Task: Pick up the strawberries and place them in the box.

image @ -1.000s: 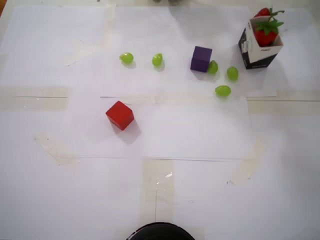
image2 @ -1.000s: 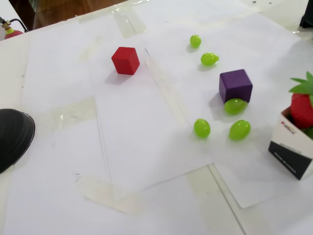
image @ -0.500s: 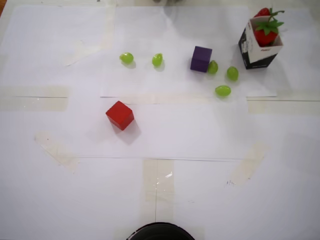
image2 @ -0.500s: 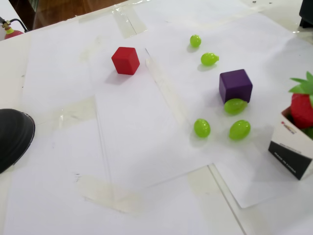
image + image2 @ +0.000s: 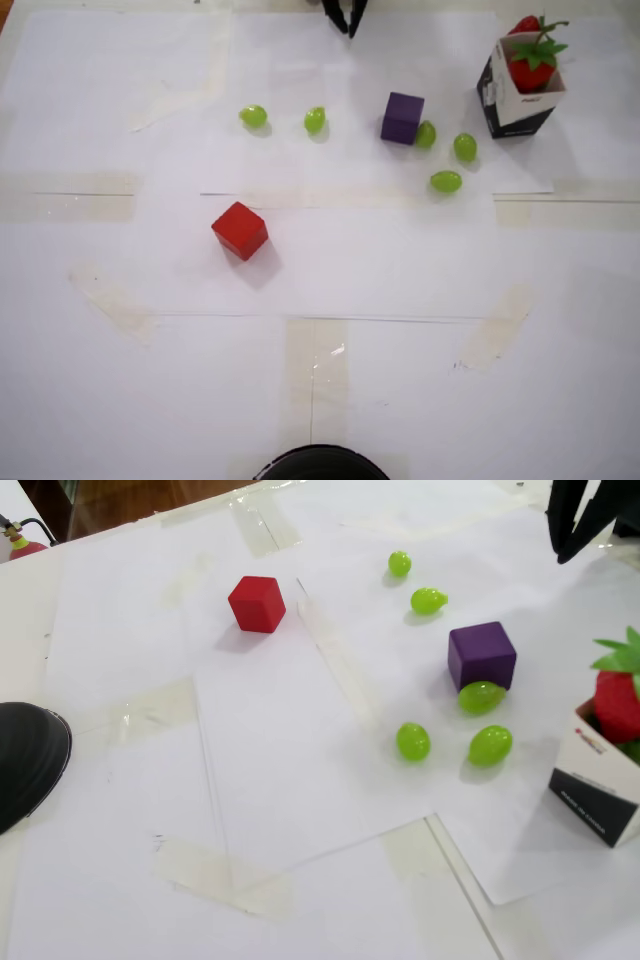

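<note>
Strawberries [image 5: 531, 62] piled in box [image 5: 512, 113], 1 poking above rim. Fingers [image 5: 345, 16] closed, empty, far from box; pick-and-place looks finished.

In the overhead view the box [image 5: 520, 95] stands at the upper right of the table [image 5: 400, 380] with strawberries [image 5: 531, 68] in it, one peeking up behind its far rim. Left of it three grapes [image 5: 446, 181] cluster (one touching the nearer cube [image 5: 402, 117]), two more grapes [image 5: 314, 120] lie further left, and the other cube [image 5: 240, 230] sits lower left, well apart. The gripper [image 5: 344, 22] pokes in at the top edge.
</note>
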Controlling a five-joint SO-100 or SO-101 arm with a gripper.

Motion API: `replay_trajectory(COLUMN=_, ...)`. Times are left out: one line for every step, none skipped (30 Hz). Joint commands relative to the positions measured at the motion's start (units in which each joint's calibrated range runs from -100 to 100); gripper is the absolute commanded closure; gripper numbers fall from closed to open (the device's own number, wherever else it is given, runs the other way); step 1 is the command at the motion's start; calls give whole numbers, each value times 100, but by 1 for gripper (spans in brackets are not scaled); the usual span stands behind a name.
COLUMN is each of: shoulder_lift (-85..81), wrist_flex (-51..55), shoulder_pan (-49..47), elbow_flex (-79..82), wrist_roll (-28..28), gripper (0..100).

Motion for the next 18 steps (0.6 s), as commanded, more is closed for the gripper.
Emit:
replay_trajectory(shoulder_lift=-98, wrist_flex=-104, shoulder_pan=-27, elbow_flex=123, wrist_roll=93, gripper=100)
replay_trajectory(shoulder_lift=-116, wrist_flex=-185, shoulder_pan=-49, elbow_flex=213, wrist_roll=117, gripper=100)
replay_trajectory(shoulder_lift=-141, wrist_flex=-259, shoulder_pan=-49, elbow_flex=332, wrist_roll=127, gripper=100)
replay_trajectory(shoulder_lift=-150, wrist_flex=-341, shoulder_pan=-78, elbow_flex=523, wrist_roll=73, gripper=100)
replay_trajectory(shoulder_lift=-150, wrist_flex=-537, shoulder_pan=-123, elbow_flex=832, wrist_roll=24, gripper=100)
replay_trajectory(shoulder_lift=-150, wrist_flex=-708, shoulder_pan=-137, elbow_flex=1050, wrist_roll=10, gripper=100)
replay_trajectory(shoulder_lift=-159, wrist_flex=-692, shoulder_pan=-152, elbow_flex=1032, wrist_roll=5, gripper=100)
replay_trajectory(shoulder_lift=-150, wrist_flex=-765, shoulder_pan=-159, elbow_flex=1041, wrist_roll=34, gripper=100)
replay_trajectory(shoulder_lift=-150, wrist_flex=-831, shoulder_pan=-167, elbow_flex=1050, wrist_roll=44, gripper=100)
replay_trajectory(shoulder_lift=-150, wrist_flex=-839, shoulder_pan=-167, elbow_flex=1050, wrist_roll=34, gripper=100)
replay_trajectory(shoulder_lift=-150, wrist_flex=-839, shoulder_pan=-167, elbow_flex=1050, wrist_roll=15, gripper=100)
replay_trajectory(shoulder_lift=-150, wrist_flex=-855, shoulder_pan=-167, elbow_flex=1050, wrist_roll=5, gripper=100)
replay_trajectory(shoulder_lift=-150, wrist_flex=-929, shoulder_pan=-152, elbow_flex=1050, wrist_roll=-5, gripper=100)
replay_trajectory(shoulder_lift=-150, wrist_flex=-970, shoulder_pan=-137, elbow_flex=1050, wrist_roll=-5, gripper=100)
replay_trajectory(shoulder_lift=-150, wrist_flex=-1002, shoulder_pan=-130, elbow_flex=1050, wrist_roll=-5, gripper=100)
replay_trajectory(shoulder_lift=-150, wrist_flex=-1011, shoulder_pan=-115, elbow_flex=1050, wrist_roll=-5, gripper=100)
replay_trajectory(shoulder_lift=-150, wrist_flex=-1027, shoulder_pan=-101, elbow_flex=1050, wrist_roll=-5, gripper=100)
replay_trajectory(shoulder_lift=-150, wrist_flex=-1035, shoulder_pan=-101, elbow_flex=1050, wrist_roll=-5, gripper=100)
